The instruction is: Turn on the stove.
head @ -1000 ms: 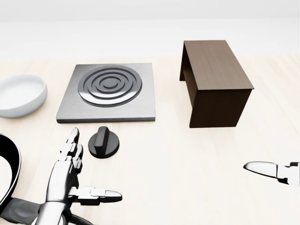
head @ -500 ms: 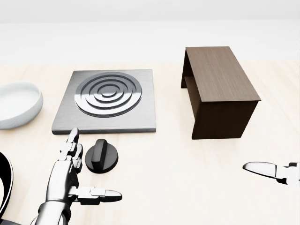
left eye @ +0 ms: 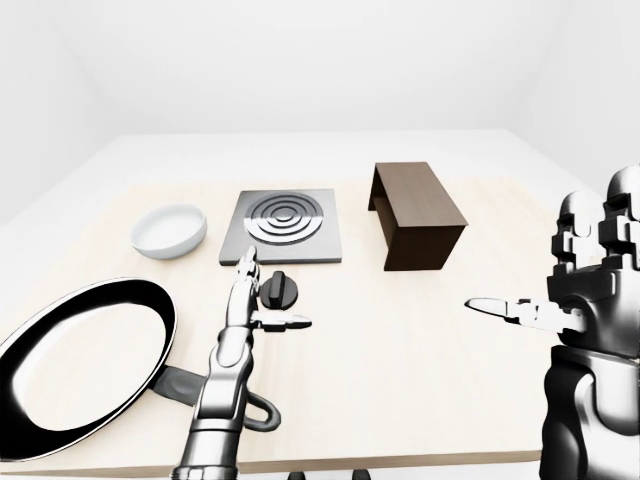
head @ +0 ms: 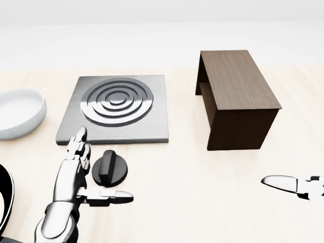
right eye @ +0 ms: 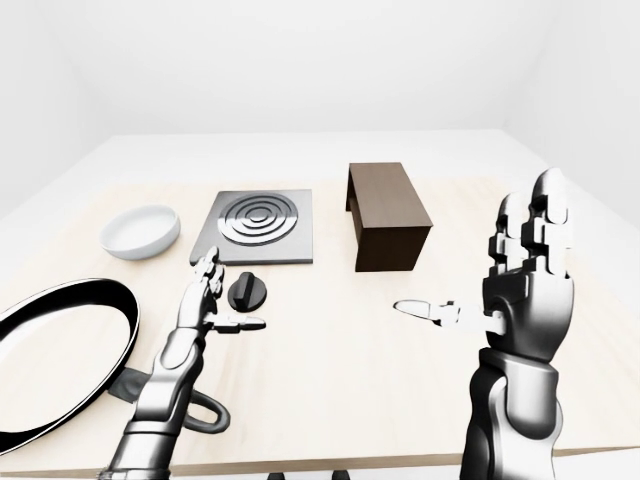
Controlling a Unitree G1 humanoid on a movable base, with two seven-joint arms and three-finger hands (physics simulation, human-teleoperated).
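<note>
Reaching stage only; left hand [head: 76, 177] sits just left of the black knob [head: 110, 168] in the head view, fingers spread wide and straight, thumb pointing out under the knob, nothing gripped; knob looks untouched, so judging by this the turn is not yet done; knob lies on the bench [head: 192, 202] just below the grey stove plate [head: 117, 107], a narrow gap between them; right hand [right eye: 520, 290] held up well apart at the right, wide too, holding nothing; left to do: close fingers round the knob and twist; room: stove edge close above the knob, white bowl [left eye: 170, 229] and frying pan [left eye: 85, 350] off to the left, dark wooden box [head: 235, 98] well right; bare bench below and right of the knob for the wrist to swing.
</note>
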